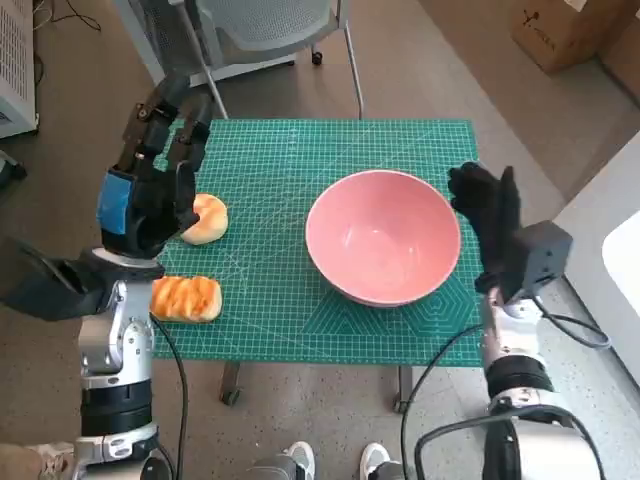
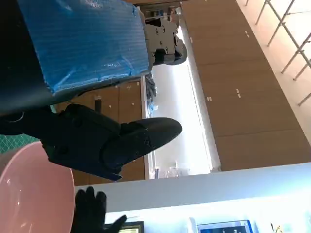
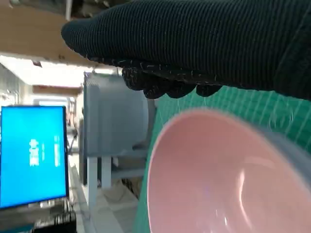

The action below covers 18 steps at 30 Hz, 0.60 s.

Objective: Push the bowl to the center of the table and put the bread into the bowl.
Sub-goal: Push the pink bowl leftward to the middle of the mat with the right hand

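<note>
Left robot hand (image 1: 152, 190) hovers open and empty, a round bread roll (image 1: 204, 218) just beside its fingers. Right robot hand (image 1: 487, 215), fingers spread, holds nothing beside the pink bowl (image 1: 383, 238) on the green-matted counter (image 1: 280, 160).

Green cutting mat (image 1: 300, 300) with a grid covers the small surface; metal legs show under its near edge. Floor (image 1: 440, 70) is hard and brown-grey. Grey mesh office chair (image 1: 265, 30) stands just beyond the mat's far edge, cardboard box (image 1: 565, 30) well off past the far right corner. White unit (image 1: 15, 60) far left of the mat. Wood-panelled wall (image 2: 243, 97) and a bright lit strip behind. Blue screen (image 3: 33, 155) glows beside the chair.
</note>
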### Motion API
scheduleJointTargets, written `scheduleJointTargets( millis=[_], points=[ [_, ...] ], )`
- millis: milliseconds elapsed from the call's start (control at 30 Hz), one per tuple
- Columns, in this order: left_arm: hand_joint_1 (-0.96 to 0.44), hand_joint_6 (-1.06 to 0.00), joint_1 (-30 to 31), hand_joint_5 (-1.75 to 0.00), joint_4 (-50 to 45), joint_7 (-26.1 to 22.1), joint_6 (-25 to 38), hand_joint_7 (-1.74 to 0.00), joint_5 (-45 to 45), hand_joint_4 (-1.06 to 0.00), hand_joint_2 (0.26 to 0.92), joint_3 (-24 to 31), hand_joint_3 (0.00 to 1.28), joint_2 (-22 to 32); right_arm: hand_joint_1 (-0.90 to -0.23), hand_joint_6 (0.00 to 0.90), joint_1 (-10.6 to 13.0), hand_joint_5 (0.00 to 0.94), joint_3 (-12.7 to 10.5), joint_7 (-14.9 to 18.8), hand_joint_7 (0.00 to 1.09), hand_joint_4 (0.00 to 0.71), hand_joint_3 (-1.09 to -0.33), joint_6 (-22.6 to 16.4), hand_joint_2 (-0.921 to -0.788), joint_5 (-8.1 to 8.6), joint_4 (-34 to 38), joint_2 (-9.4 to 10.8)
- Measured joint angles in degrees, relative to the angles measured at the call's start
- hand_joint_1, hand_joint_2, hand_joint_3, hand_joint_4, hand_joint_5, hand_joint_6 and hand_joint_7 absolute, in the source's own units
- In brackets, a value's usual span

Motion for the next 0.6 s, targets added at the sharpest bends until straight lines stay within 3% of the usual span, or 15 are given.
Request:
scheduleJointTargets(
  millis=[600],
  points=[
    [-0.70, 0.00, 2.14, -0.08, -0.76, 0.16, -0.01, -0.42, 0.04, -0.04, 0.921, 1.05, 0.69, 0.29, -0.570, 0.301, -4.17, 0.000, -1.91, 4.50, 0.01, 0.203, -0.642, 3.10, -0.921, 1.84, 0.00, 5.45]
  ],
)
